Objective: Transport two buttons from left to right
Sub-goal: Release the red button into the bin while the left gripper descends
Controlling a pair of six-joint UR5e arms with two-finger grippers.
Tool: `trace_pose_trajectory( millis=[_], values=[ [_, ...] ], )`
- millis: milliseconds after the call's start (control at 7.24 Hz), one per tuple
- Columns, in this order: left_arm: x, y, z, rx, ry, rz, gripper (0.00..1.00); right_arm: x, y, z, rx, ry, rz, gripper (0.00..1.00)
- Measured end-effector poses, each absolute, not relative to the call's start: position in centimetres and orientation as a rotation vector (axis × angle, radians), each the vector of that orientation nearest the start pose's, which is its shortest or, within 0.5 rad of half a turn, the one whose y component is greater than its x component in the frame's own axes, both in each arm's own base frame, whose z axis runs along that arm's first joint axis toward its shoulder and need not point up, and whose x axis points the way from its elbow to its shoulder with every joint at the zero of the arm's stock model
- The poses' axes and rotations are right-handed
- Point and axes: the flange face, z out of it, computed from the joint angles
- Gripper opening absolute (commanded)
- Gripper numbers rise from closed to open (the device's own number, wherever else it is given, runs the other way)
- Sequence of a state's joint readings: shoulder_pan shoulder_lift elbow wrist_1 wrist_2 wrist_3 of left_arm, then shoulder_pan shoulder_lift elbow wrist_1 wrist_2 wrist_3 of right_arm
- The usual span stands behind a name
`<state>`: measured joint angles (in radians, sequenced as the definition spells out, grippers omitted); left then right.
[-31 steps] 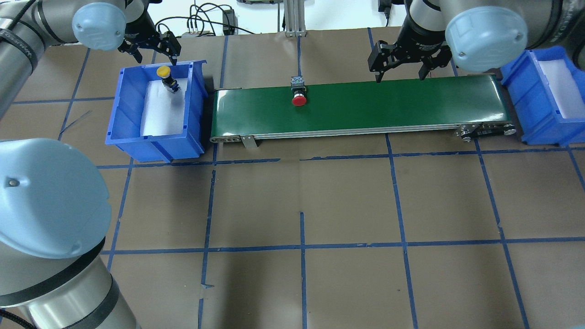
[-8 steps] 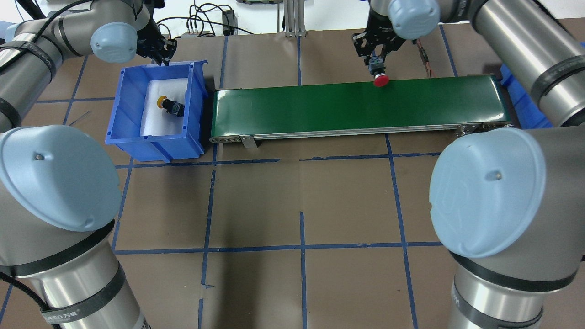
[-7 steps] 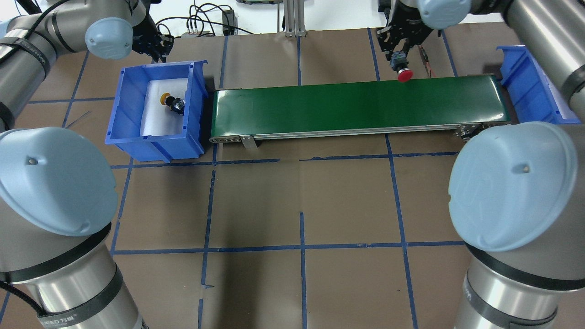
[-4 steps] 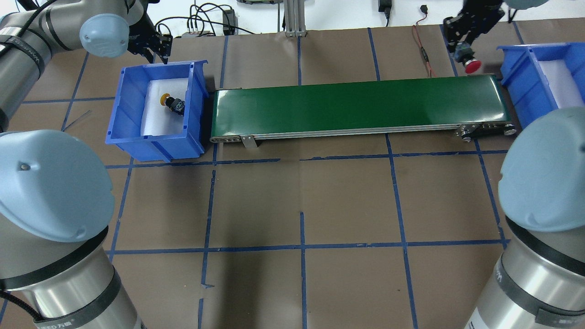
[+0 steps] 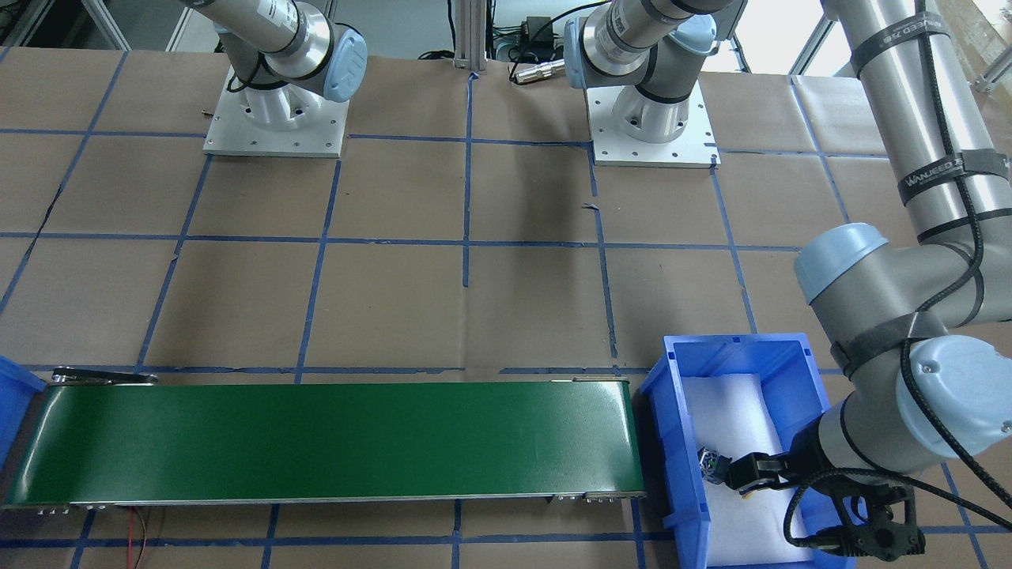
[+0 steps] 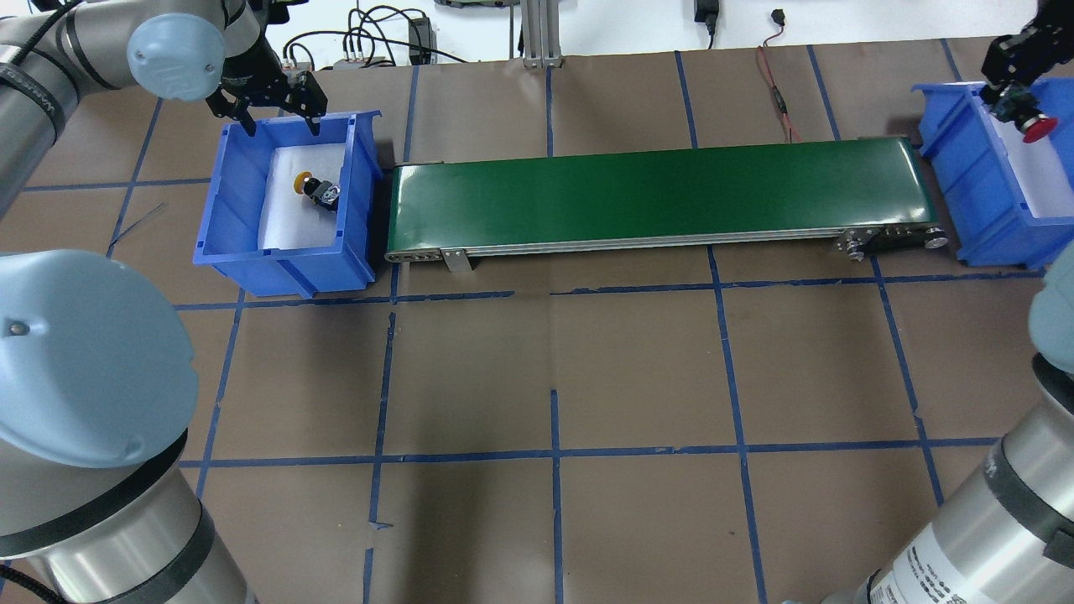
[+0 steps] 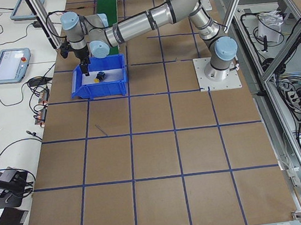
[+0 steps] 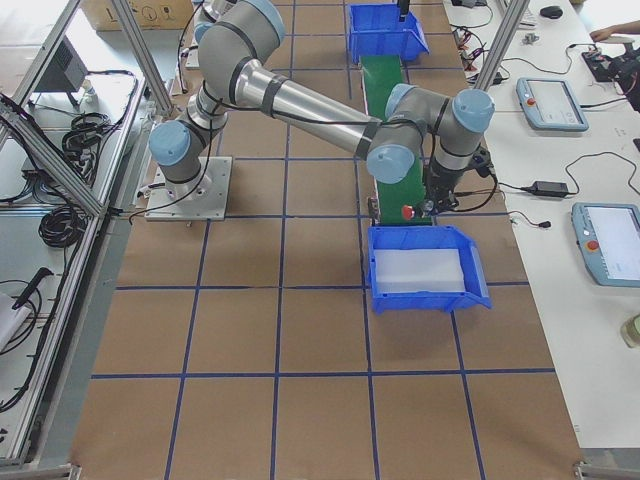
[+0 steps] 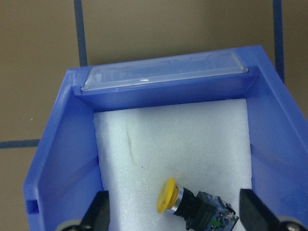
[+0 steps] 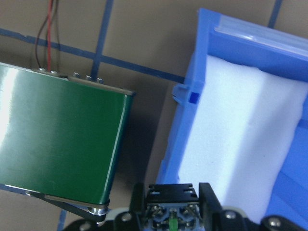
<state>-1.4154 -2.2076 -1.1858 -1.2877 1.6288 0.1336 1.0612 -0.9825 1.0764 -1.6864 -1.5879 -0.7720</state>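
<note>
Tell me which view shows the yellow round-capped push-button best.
Left wrist view: yellow round-capped push-button close up, lying sideways on white foam. Overhead and exterior left show it tiny; front-facing mostly its base.

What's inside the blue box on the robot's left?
A white foam pad lines the blue bin, and the yellow button lies on its side on top. Anything beneath the foam is covered and cannot be seen.

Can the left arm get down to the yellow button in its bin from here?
Probably yes. The left gripper hangs above the far rim of the blue bin, jaws open; the yellow button lies on its side on the white foam, nothing covering it.
</note>
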Motion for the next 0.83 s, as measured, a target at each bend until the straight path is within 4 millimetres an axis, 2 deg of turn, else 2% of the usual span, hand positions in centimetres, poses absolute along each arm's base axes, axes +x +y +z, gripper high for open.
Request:
trace_pose_trajectory(
  millis=[138, 276, 553, 829],
  values=[
    [-1.1, -74.4, 31.4, -0.049, 3.071, -0.015, 1.0, -27.3, -68.8, 37.9, -0.39, 3.137, 0.001, 0.08],
    [-1.1, -74.3, 32.3, -0.047, 3.052, -0.022, 1.0, -29.5, -68.2, 37.2, -0.368, 3.133, 0.008, 0.08],
    [-1.4, -74.1, 33.2, 0.026, 3.039, -0.03, 1.0, -31.0, -68.6, 34.5, -0.352, 3.127, 0.006, 0.08],
    [-1.7, -74.0, 33.1, 0.344, 3.021, -0.014, 1.0, -31.5, -69.1, 32.4, -0.348, 3.124, 0.009, 0.08]
  ],
)
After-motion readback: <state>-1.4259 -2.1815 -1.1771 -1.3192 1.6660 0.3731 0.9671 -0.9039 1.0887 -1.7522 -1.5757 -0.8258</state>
